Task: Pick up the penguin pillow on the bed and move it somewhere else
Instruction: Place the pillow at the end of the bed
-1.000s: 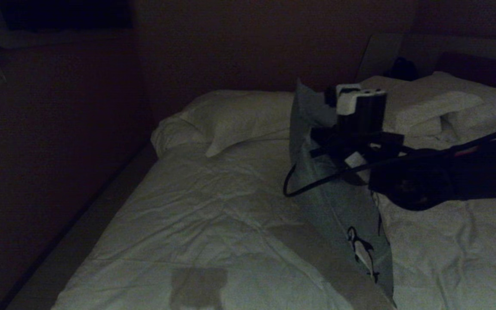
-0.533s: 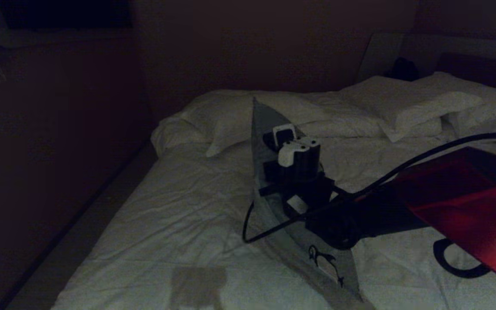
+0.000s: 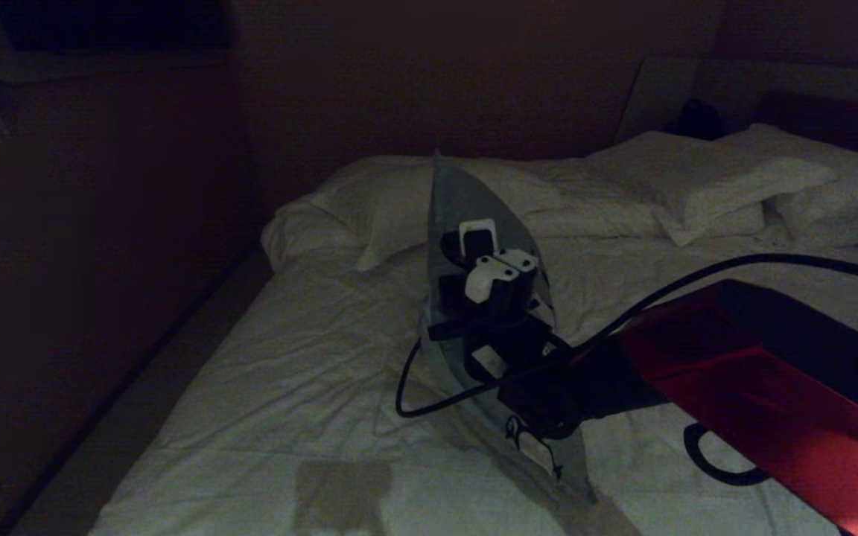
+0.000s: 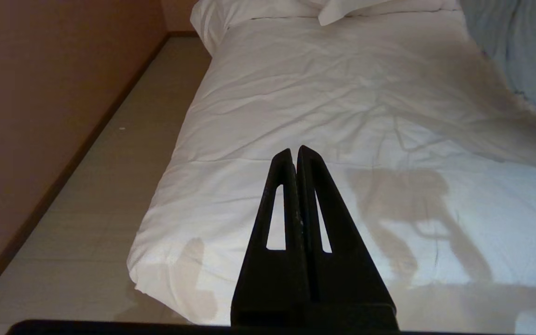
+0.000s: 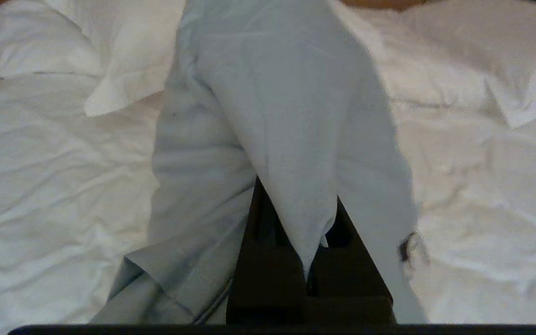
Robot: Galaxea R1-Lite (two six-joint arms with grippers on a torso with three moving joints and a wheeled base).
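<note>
the right gripper (image 3: 474, 246) is clamped on the penguin pillow (image 3: 466, 201), holding it on end above the middle of the bed (image 3: 310, 357), lower edge trailing on the duvet; the carry step is in hand, and next calls for a clear spot to lower and release it; the left gripper (image 4: 294, 156) hangs closed and empty

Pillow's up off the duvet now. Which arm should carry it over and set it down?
The right. Its gripper is already shut on the penguin pillow, holding it up over the bed. The left gripper hangs apart near the bed's left edge, jaws shut and holding nothing; a handover looks needless.
</note>
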